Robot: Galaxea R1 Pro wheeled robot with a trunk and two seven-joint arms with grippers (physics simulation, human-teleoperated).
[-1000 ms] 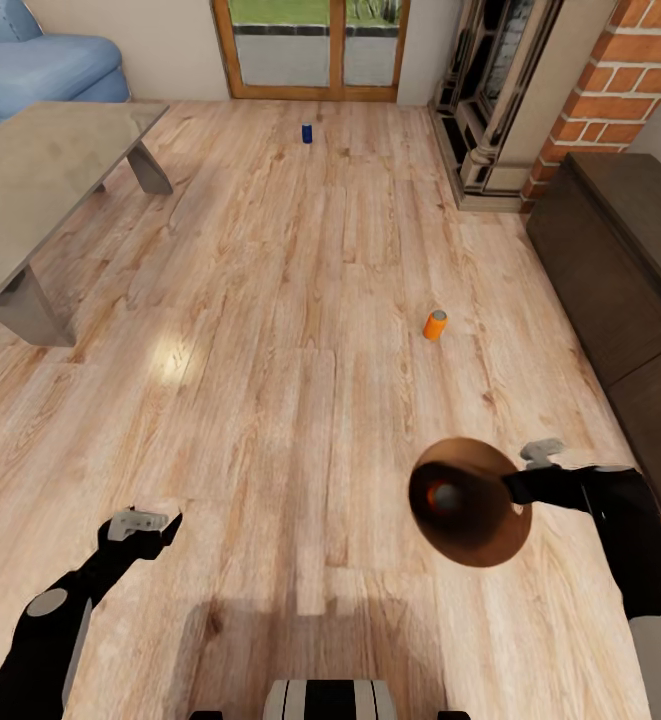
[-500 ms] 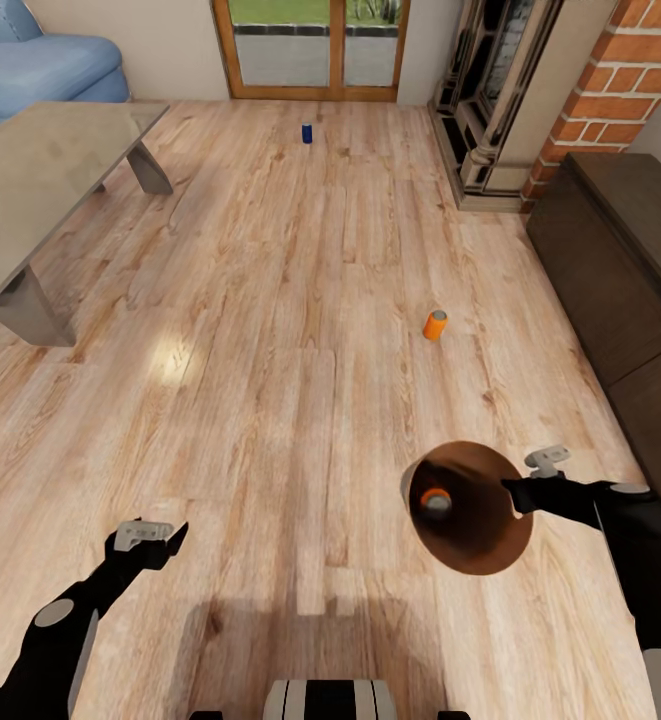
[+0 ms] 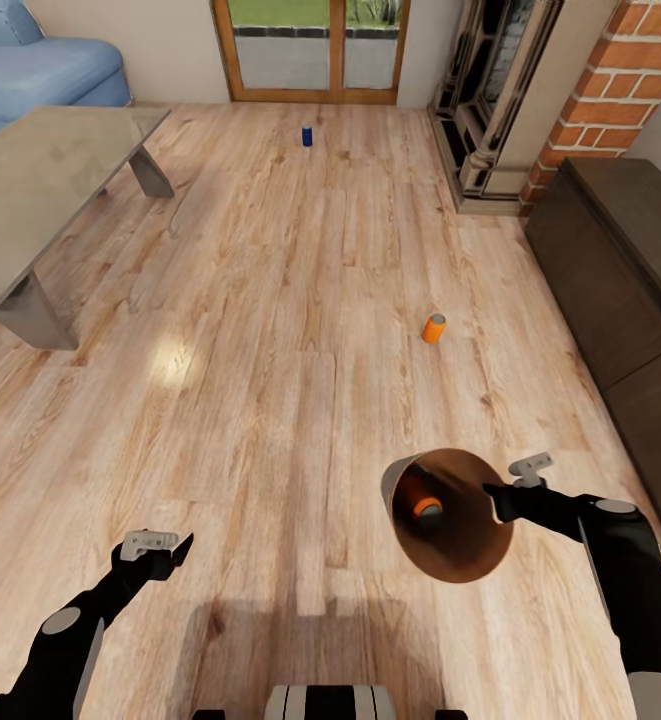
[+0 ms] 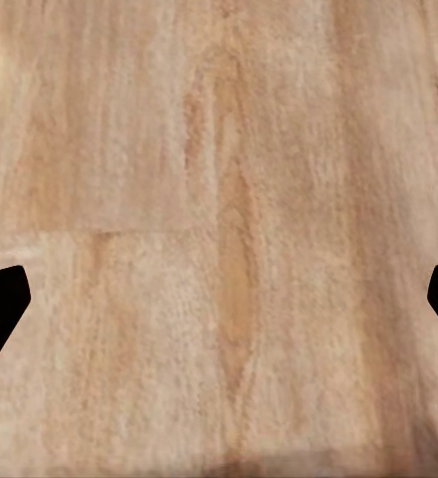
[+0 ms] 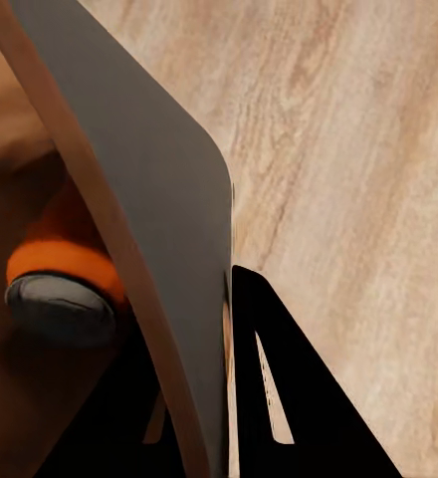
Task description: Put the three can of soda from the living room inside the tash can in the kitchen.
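Since a second ago the trash can [image 3: 448, 515] has swung toward the middle of the head view and turned, its copper mouth now facing the camera less squarely, and the left gripper [image 3: 156, 546] has sunk a little lower. Held clear of the wood floor [image 3: 270, 330] by the right gripper [image 3: 500, 497], the bin is pinched at its rim: in the right wrist view one dark finger [image 5: 279, 398] lies against the grey outer wall [image 5: 149, 199] and the other sits inside, with the rim between them. One orange can [image 3: 428, 506] lies inside the bin (its grey top [image 5: 60, 309] shows up close in the right wrist view, resting against the brown inner wall).

A second orange can [image 3: 434, 328] stands on open floor ahead of the bin, well apart from it and near the dark cabinet [image 3: 620, 290] along the right side. The blue can [image 3: 307, 134] stands far off, near the wood-framed glass doors [image 3: 310, 50]. Between these lies a broad stretch of bare boards, bounded by the low grey table [image 3: 40, 190] and blue sofa [image 3: 40, 70] on the left and the brick fireplace [image 3: 530, 90] on the right.

The left gripper hangs over bare floor with its jaws spread wide, each black fingertip [image 4: 0, 309] at an opposite edge of the left wrist view.
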